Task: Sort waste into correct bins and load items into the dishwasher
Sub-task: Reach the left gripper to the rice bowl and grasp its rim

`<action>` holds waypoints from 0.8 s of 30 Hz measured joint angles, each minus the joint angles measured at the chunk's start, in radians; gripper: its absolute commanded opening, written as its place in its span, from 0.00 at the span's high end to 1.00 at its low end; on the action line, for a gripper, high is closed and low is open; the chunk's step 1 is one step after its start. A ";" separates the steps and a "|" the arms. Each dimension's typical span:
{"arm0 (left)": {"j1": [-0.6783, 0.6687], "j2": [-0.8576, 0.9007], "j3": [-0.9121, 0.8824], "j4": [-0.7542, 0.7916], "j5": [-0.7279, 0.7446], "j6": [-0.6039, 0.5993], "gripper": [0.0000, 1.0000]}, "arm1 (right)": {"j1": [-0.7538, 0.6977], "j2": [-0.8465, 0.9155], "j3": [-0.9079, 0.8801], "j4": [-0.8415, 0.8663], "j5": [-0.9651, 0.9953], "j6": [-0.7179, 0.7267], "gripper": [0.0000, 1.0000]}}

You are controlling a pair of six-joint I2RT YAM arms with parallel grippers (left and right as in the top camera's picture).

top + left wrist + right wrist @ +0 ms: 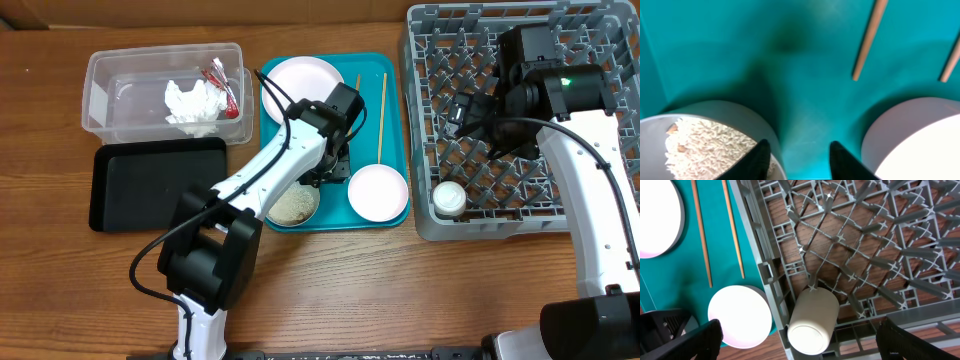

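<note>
Two robot arms over a wooden tabletop (400, 290): left fingers (760, 160) above a teal tray (810, 75), right fingers (920, 340) above a grey peg-grid dish rack (880, 245).

The left fingers are parted and empty. A bowl (747, 117) of white rice grains (705, 145) sits just to their left, a smooth empty white bowl (920, 140) to their right, and two thin wooden chopsticks (867, 40) lie ahead. The right fingers are spread wide and hold nothing, with a small white cup (812, 320) in the rack between them. Well left of both, a clear tub (100, 100) holds crumpled tissue (190, 103) and a red-and-white wrapper (225, 88), beside a black tray (158, 183).
</note>
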 measured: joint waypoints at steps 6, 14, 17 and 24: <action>0.018 0.000 0.090 -0.111 -0.003 0.053 0.43 | 0.000 0.000 0.000 0.000 0.000 0.000 0.00; 0.015 0.000 0.100 -0.154 -0.008 0.076 0.41 | 0.000 0.000 0.000 0.000 -0.001 0.000 0.00; 0.011 0.000 0.047 -0.100 -0.008 0.079 0.43 | 0.000 0.000 0.000 0.001 -0.001 0.000 0.00; 0.007 0.000 -0.088 -0.008 -0.007 0.092 0.57 | 0.000 0.000 0.000 0.003 0.000 -0.001 0.00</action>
